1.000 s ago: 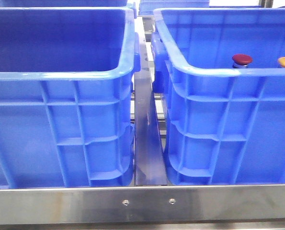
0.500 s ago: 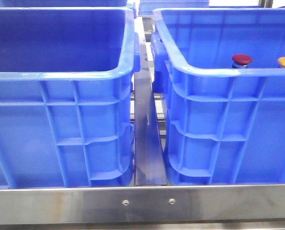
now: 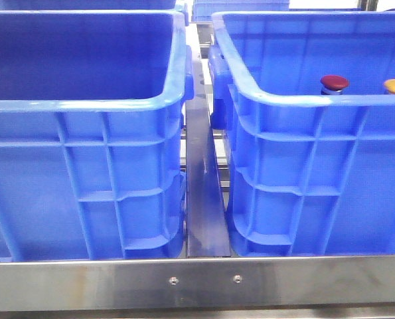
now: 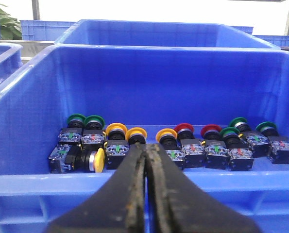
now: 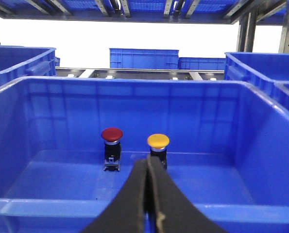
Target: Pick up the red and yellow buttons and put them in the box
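Two large bright blue plastic crates with ribbed walls are sitting side by side behind a brushed steel front rail (image 3: 197, 282), with a steel channel (image 3: 202, 199) running between them. The left-hand blue crate (image 3: 84, 106) is showing only bare blue walls in the front view. The right-hand blue crate, the box (image 3: 303, 100), is holding the task's two push buttons, both standing upright on its floor, well in from the near wall.

The dark red domed button with a silvery collar (image 5: 111, 134) is standing just beside the orange-yellow domed button (image 5: 158, 141), the two apart and not touching. The right gripper (image 5: 147, 167), its black fingers pressed together and holding nothing, is hovering over the box's near rim, with the yellow button straight beyond its tips and the red one off to one side.

The left gripper (image 4: 145, 150), black fingers likewise closed on nothing, is hanging above the near rim of another blue crate (image 4: 18, 97), beyond which a row of green, yellow and red push buttons (image 4: 176, 145) is lying along the floor.
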You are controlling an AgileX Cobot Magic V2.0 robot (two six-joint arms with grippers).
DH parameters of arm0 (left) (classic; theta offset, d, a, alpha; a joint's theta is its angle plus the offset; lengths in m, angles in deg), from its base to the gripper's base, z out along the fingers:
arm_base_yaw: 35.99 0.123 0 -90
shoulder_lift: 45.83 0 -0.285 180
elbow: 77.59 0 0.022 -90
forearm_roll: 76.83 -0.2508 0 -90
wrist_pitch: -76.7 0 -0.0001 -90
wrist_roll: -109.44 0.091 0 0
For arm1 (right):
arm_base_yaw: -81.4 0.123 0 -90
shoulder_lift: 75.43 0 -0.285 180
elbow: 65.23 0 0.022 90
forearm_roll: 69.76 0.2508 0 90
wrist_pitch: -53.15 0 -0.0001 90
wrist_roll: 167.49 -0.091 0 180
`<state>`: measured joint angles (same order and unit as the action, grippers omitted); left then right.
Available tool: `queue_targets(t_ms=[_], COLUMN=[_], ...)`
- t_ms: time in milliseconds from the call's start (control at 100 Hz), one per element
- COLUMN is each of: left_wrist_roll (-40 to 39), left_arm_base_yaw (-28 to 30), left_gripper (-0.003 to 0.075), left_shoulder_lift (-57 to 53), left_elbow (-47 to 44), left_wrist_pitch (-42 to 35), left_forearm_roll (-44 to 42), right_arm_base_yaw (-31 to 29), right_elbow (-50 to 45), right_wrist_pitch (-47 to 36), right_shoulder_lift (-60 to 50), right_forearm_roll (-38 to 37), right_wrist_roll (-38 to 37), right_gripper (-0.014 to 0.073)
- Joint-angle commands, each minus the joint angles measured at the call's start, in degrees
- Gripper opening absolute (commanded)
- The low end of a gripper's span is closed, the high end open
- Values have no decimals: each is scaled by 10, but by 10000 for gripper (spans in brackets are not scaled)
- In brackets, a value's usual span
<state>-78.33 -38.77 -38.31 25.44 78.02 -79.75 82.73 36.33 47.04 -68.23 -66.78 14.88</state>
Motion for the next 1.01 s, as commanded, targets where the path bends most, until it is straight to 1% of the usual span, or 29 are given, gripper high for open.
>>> queue_targets(t_ms=[0, 100, 1000], left_wrist_roll=[-5, -5, -5], left_arm_base_yaw=[3, 3, 3], left_gripper=[-19, -19, -19], left_shoulder_lift=[-18, -18, -18], left_elbow=[-28, -28, -28], left_wrist_pitch=[-50, -50, -50], left_forearm_roll=[0, 0, 0], right_arm_base_yaw=[1, 1, 1], right_elbow=[8, 8, 8], right_wrist_pitch=[-64, -73, -72], right_shoulder_lift=[-15, -15, -15], right_forearm_roll=[-7, -7, -7], right_wrist_roll=[-16, -16, -16], right_gripper=[-67, -67, -67])
